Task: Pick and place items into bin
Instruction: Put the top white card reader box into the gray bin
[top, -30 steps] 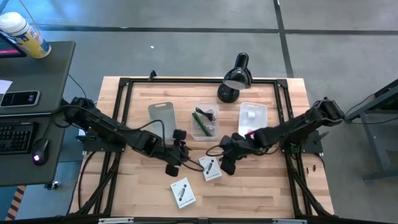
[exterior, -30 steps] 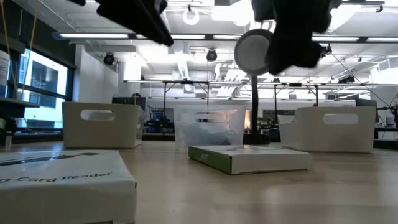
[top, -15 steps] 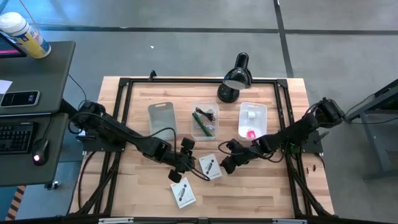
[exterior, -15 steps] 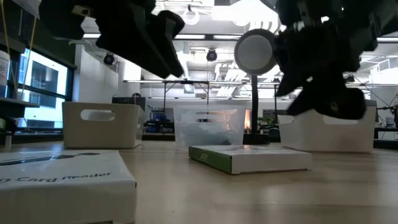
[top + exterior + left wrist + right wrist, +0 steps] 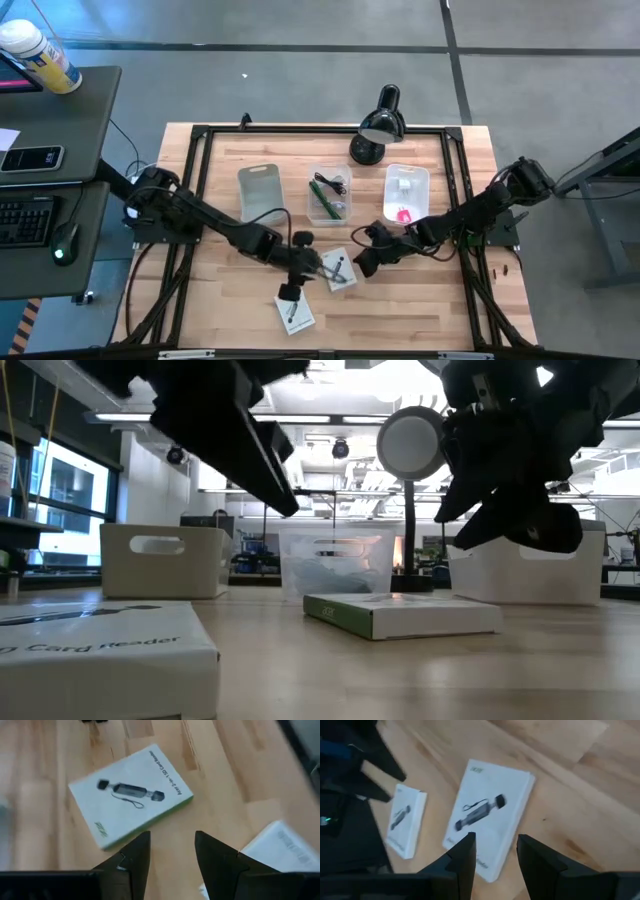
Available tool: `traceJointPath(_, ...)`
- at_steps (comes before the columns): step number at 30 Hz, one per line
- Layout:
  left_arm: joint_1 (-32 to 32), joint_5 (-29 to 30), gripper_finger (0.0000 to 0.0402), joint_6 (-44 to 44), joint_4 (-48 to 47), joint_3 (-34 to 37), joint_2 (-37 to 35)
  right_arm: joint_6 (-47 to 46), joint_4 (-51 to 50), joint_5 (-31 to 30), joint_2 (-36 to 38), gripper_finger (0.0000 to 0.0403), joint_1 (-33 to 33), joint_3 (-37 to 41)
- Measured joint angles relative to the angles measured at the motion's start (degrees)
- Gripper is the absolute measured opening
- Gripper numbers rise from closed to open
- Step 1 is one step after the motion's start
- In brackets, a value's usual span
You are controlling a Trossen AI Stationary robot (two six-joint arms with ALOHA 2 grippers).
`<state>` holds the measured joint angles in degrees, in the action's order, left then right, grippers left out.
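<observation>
Seen from above, our left gripper (image 5: pixel 291 291) reaches over the near white card box (image 5: pixel 295 312) at the front of the wooden table (image 5: pixel 420 310), its fingers (image 5: pixel 135 857) parted and holding nothing. Our right gripper (image 5: pixel 358 266) hangs just beside the second white card box (image 5: pixel 339 271), its fingers (image 5: pixel 465 855) likewise spread and empty. Both boxes lie flat on the boards, near each other but apart, each printed with a small black card reader.

Behind them stand three bins in a row: the left bin (image 5: pixel 261 193) shows nothing inside, the clear middle bin (image 5: pixel 329 194) holds a green pen-like stick (image 5: pixel 324 195) and a black cable (image 5: pixel 332 182), and the right white bin (image 5: pixel 406 194) holds a pink piece (image 5: pixel 403 214) and a white block (image 5: pixel 402 185). A black desk lamp (image 5: pixel 375 125) stands at the table's far edge
</observation>
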<state>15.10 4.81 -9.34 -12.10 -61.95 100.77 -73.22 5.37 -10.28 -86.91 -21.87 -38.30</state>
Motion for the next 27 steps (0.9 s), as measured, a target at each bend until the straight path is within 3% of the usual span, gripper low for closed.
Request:
traceJointPath(4, -1.71, -4.57, 0.0143, -6.90, 0.24, -0.02, 0.74, 0.13, -1.77, -1.29, -0.02, 0.0134, 0.06, 0.00)
traceJointPath(12, -1.92, -5.64, 0.0143, -11.54, 0.71, -0.02, 0.77, -3.79, -3.38, 0.73, -2.07, 0.0134, 0.11, 0.00)
traceJointPath(18, -1.65, -3.66, 0.0143, -17.08, 2.58, -0.02, 0.76, -2.81, 0.31, 2.47, -6.66, 0.0134, -0.32, 0.00)
traceJointPath(23, 0.08, 1.97, 0.0143, -19.12, 4.59, -0.02, 0.76, -1.25, 1.61, 1.61, -7.10, 0.0134, -0.33, 0.00)
traceJointPath(27, 0.72, 2.17, 0.0143, -19.67, 5.19, -0.10, 2.18, -1.08, 3.25, 1.74, -7.10, 0.0134, -0.26, 0.00)
